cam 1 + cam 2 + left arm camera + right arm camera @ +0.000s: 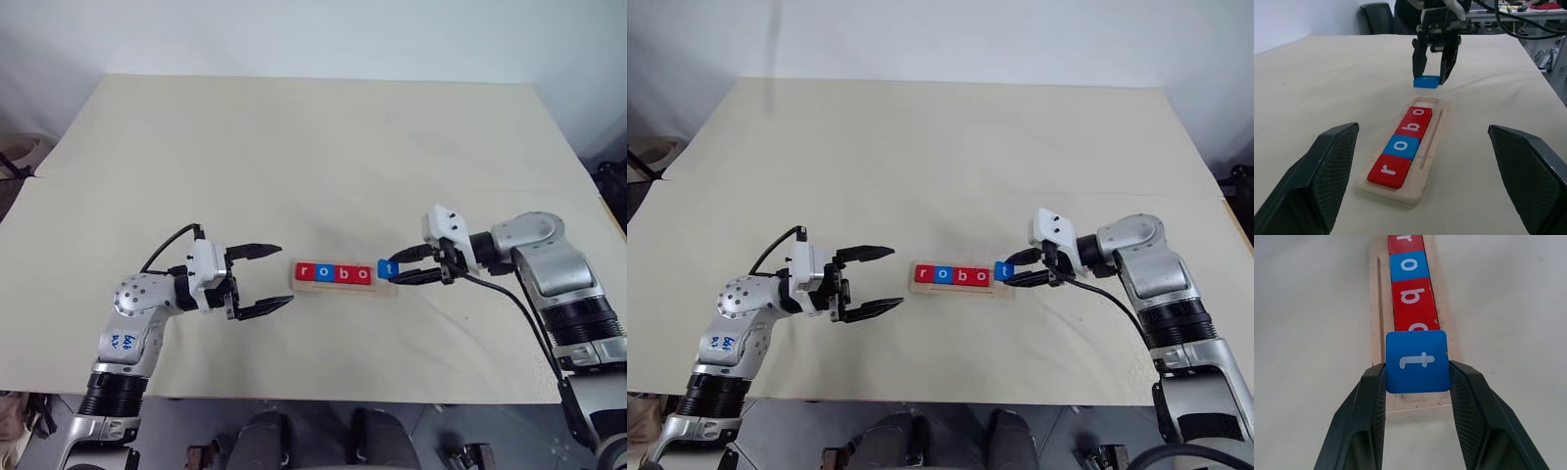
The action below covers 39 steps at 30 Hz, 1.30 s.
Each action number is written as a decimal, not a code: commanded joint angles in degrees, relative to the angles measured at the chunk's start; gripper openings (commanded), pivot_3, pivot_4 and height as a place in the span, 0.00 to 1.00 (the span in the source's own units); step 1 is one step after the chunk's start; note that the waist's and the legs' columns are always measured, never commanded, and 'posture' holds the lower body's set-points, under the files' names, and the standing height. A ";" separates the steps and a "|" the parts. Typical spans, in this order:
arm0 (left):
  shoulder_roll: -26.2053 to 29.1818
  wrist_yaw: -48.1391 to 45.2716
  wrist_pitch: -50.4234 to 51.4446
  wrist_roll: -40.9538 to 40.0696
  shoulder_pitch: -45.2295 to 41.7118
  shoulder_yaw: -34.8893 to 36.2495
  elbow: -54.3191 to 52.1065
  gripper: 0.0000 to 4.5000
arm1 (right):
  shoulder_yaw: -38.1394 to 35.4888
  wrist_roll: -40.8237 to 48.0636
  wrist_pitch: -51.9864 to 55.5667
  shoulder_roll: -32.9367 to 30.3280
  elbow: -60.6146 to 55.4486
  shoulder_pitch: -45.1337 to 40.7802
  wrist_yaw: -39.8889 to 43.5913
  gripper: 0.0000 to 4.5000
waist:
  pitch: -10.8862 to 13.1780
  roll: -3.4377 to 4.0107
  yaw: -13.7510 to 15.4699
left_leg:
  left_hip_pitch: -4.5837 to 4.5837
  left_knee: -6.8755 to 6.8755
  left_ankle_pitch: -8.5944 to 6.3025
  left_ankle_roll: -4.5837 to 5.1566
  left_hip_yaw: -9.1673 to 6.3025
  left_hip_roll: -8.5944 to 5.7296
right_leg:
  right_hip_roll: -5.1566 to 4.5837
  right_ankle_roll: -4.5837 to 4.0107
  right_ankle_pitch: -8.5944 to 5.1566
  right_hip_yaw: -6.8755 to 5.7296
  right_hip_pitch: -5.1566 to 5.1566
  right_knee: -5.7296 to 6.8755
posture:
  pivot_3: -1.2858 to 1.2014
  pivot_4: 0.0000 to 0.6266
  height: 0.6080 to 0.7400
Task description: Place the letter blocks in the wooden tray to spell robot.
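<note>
The wooden tray (382,286) lies at the table's middle front with a red r (304,272), a blue o (321,273), a red b (340,274) and a red o (360,275) in a row in its groove. My right gripper (397,269) is shut on the blue t block (1417,361) and holds it just above the tray's empty right end. My left gripper (272,278) hovers open a little left of the tray, with nothing between its fingers (1317,171).
The tan table (313,157) stretches bare behind the tray. Its front edge (323,399) runs close below both arms. A black cable (509,299) hangs from the right wrist.
</note>
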 commanded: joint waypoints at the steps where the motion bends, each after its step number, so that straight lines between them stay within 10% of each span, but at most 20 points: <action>1: -0.02 0.07 -0.69 -0.62 -0.01 0.44 -1.70 1.00 | 0.28 -0.73 -1.67 0.25 0.05 -0.39 -0.84 0.32 | 0.00 0.00 -0.04 | 0.00 0.00 0.00 0.00 0.00 0.00 | 0.00 0.00 0.00 0.00 0.00 0.00 | 0.52 0.24 1.00; 9: 0.07 0.54 -0.97 -0.61 0.64 0.86 -1.87 1.00 | 1.61 -1.35 -1.68 1.48 1.41 -1.33 -1.69 0.32 | 0.00 0.00 -0.04 | 0.00 0.00 0.00 0.00 0.00 0.00 | 0.00 0.00 0.00 0.00 0.00 0.00 | 0.52 0.24 1.00; 18: 0.27 0.69 -1.42 -0.69 1.27 1.05 -1.98 1.00 | 0.16 -0.73 -2.17 0.82 0.86 -1.27 -2.42 0.99 | 0.00 0.00 -0.02 | 0.00 0.00 0.00 0.00 0.00 0.00 | 0.00 0.00 0.00 0.00 0.00 0.00 | 0.52 0.24 1.00; 24: 0.25 0.60 -1.68 -0.67 0.98 1.00 -1.40 1.00 | -2.52 1.37 -0.72 -1.53 -2.06 0.51 -2.28 1.00 | 0.00 0.00 0.09 | -0.01 0.00 0.00 0.00 0.00 0.00 | 0.00 0.00 0.00 0.00 0.00 -0.01 | 0.52 0.24 1.00; 39: 0.00 0.57 -1.34 -0.58 -0.52 0.46 -0.69 1.00 | -3.13 3.94 4.31 -2.08 -13.21 8.76 -5.43 0.00 | 0.00 0.00 0.11 | 0.00 0.00 0.00 0.00 0.00 0.00 | 0.00 0.00 0.00 0.01 0.00 0.00 | 0.52 0.24 1.00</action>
